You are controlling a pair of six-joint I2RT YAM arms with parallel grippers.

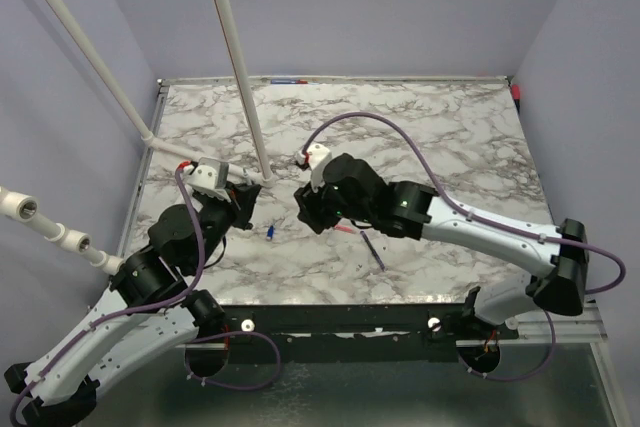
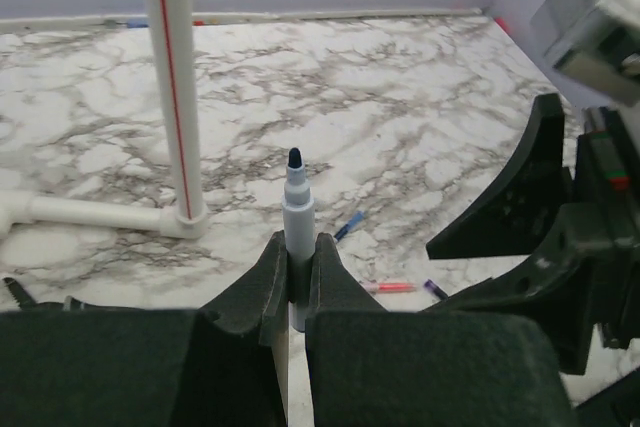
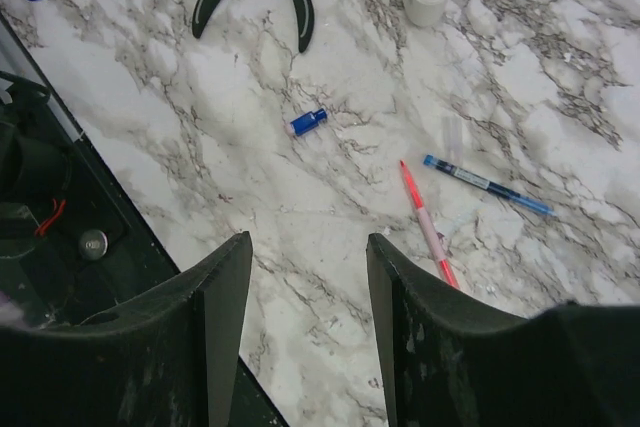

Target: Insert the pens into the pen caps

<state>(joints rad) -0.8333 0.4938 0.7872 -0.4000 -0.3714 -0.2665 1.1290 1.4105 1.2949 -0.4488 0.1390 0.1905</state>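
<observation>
My left gripper [image 2: 297, 243] is shut on a pale grey pen with a dark tip [image 2: 297, 197], held upright; in the top view the gripper [image 1: 248, 203] hovers at the table's middle left. A small blue pen cap [image 1: 271, 233] lies on the marble between the grippers, and shows in the right wrist view [image 2: 348, 225] [image 3: 308, 122]. A red pen [image 3: 428, 227] and a blue pen [image 3: 485, 182] lie side by side to the right of the cap. My right gripper [image 3: 308, 262] is open and empty above bare marble, near the red pen [image 1: 343, 230].
A white pipe [image 1: 235, 57] stands upright on a T-foot just behind the left gripper, and also shows in the left wrist view [image 2: 170, 77]. Another long pipe slants at the far left. The table's dark front rail [image 1: 330, 317] is close below. Lavender-grey walls enclose the marble table [image 1: 450, 137].
</observation>
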